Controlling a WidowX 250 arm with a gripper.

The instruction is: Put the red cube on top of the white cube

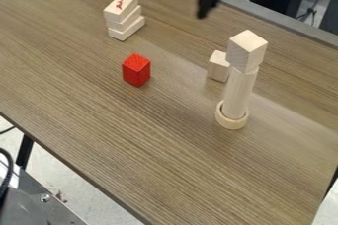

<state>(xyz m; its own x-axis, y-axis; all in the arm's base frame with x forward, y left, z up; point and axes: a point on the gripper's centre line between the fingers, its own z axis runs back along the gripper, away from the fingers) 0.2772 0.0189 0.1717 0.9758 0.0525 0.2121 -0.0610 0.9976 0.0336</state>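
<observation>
From where I stand, I count one red cube (136,70), down and to the left from the claw (180,6). Three flat pale blocks (122,16) make a stack off to the claw's left. Down to its right, I see one pale cube (247,50), one pale upright cylinder (239,91), one pale ring (232,116) and, just beside those, one small pale block (218,66).

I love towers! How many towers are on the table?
2: a pile of flat blocks at the upper left, and a cube on a cylinder in a ring at the right.
</observation>
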